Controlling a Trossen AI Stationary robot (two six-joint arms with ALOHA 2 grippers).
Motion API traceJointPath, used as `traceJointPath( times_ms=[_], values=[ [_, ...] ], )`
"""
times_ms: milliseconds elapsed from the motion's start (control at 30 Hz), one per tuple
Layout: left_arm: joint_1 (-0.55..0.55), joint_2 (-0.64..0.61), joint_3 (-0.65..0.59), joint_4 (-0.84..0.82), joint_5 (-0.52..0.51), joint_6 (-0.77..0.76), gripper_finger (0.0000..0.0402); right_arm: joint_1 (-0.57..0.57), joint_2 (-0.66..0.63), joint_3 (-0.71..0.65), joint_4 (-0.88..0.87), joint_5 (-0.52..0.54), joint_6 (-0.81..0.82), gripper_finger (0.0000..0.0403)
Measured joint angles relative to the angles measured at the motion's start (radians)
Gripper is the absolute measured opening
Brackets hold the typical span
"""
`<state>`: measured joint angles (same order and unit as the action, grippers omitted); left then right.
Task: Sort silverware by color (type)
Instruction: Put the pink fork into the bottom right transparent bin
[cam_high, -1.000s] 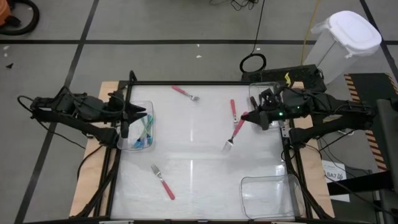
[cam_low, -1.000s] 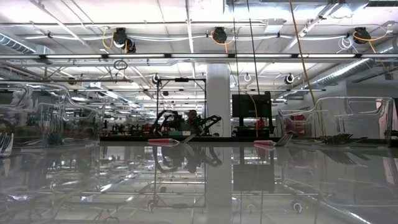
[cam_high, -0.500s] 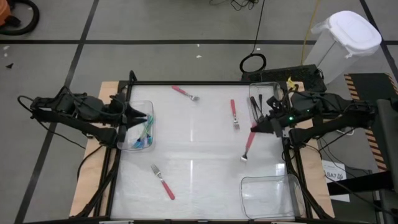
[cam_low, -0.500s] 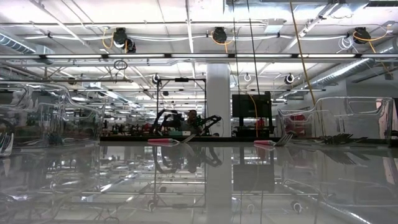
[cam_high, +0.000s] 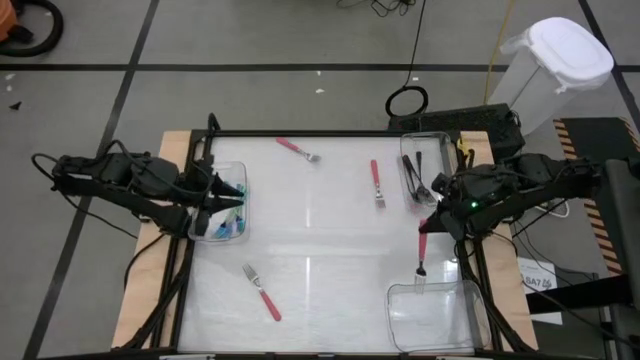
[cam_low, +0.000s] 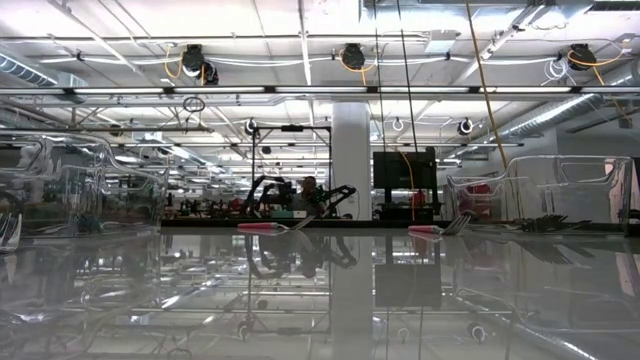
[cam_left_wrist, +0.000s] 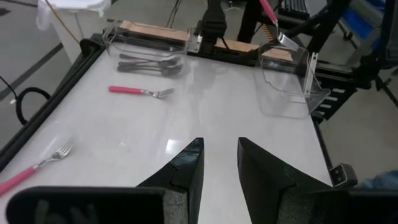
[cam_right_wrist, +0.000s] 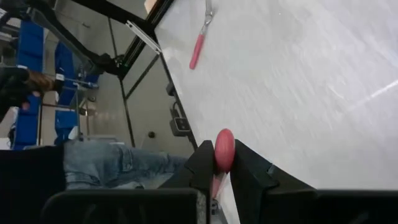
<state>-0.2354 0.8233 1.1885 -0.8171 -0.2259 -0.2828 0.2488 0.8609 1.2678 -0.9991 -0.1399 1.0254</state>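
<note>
The white counter (cam_high: 320, 230) carries three clear bins: one at the left edge (cam_high: 222, 172) holding teal-handled forks (cam_high: 236, 205), one at the far right (cam_high: 412, 145) holding black forks (cam_high: 412, 172), and one at the near right corner (cam_high: 400, 320), which looks unfilled.

The right arm has swung from the counter's middle toward that near right bin over the last second. Its right tool (cam_high: 428, 222) is pinched shut on the handle of a pink fork (cam_high: 421, 250), whose tines hang just over the bin's far rim. The right wrist view shows the pink handle end clamped between the two fingers (cam_right_wrist: 205, 163).

The left tool (cam_high: 222, 190) hovers over the teal bin, fingers slightly parted and holding nothing.

Three pink forks lie loose on the counter: one at the far side (cam_high: 297, 149), one right of centre (cam_high: 376, 183), one near the front left (cam_high: 262, 292).

The carried fork seems ready for release into the pink bin; three more pink ones remain to collect.
</note>
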Motion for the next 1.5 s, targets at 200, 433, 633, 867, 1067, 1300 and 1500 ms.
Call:
traceJointPath(
  times_ms=[200, 433, 633, 867, 1067, 1300, 1500],
  values=[
    [0.000, 0.019, 0.000, -0.001, -0.002, -0.049, 0.0097, 0.105, -0.007, 0.000, -0.002, 0.115, 0.037, 0.0028],
    [0.000, 0.027, 0.000, -0.001, -0.003, -0.068, 0.0097, 0.235, -0.026, -0.034, -0.006, 0.261, 0.163, 0.0028],
    [0.000, 0.027, 0.000, -0.002, -0.003, -0.066, 0.0097, 0.359, -0.035, -0.168, 0.132, 0.378, 0.289, 0.0028],
    [0.000, 0.028, 0.000, -0.003, -0.003, -0.048, 0.0097, 0.492, -0.014, -0.322, 0.260, 0.543, 0.451, 0.0028],
    [0.000, 0.028, 0.000, -0.002, -0.003, -0.035, 0.0097, 0.646, 0.006, -0.326, 0.277, 0.731, 0.572, 0.0028],
    [0.000, 0.028, 0.000, -0.002, -0.007, -0.031, 0.0097, 0.808, 0.053, -0.325, 0.194, 0.874, 0.766, 0.0028],
    [0.000, 0.028, 0.000, -0.002, -0.039, -0.026, 0.0097, 0.887, 0.115, -0.325, 0.093, 0.907, 0.948, 0.0028]
  ],
)
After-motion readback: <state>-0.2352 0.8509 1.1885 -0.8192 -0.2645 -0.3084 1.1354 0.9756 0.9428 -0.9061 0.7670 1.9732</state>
